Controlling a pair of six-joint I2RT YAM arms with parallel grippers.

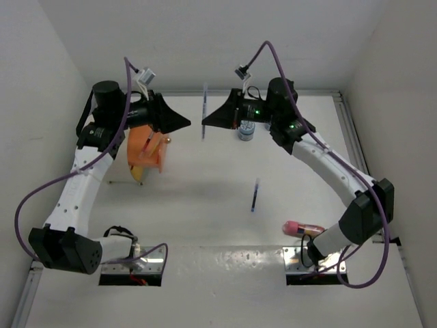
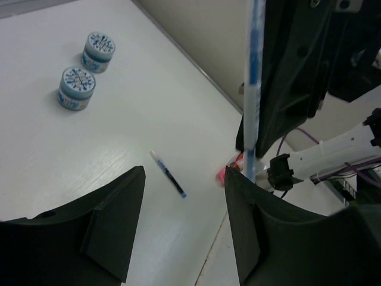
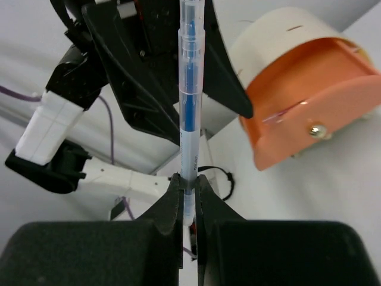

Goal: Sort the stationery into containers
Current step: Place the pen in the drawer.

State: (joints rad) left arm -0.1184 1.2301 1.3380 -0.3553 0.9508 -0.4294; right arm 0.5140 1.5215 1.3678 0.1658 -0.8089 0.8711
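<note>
Grip: the right gripper (image 3: 189, 182) is pressed together on a blue pen (image 3: 189, 107), pinching it close to its lower end.
Held pen: upright in the air over the far middle of the table (image 1: 205, 225); most of its clear barrel, with the blue core inside, rises above the fingers.
Facing arm: the left gripper (image 2: 184, 173) points at the right one from the left, its jaws spread with nothing between them.
Gap between the two: in the left wrist view the held pen stands by the tip of one left finger (image 2: 238, 196) rather than inside the gap (whether it touches that finger cannot be told).
Container: the cream drum (image 3: 280, 27) sits at the far left under the left arm, just nearer than the left gripper, with its orange front (image 3: 303, 95) carrying a small metal knob (image 3: 315, 129).
Round pieces: two blue-and-white round pieces (image 2: 76, 87) stand just beside each other on the table at the far right of middle, below the right wrist.
Loose pen: a second blue pen (image 1: 255, 195) lies flat on the table, nearer than both grippers and a little right of centre, well apart from the drum.
Cylinder: the pink-and-tan cylinder (image 1: 302, 228) lies on its side at the near right, next to the right arm's base.
</note>
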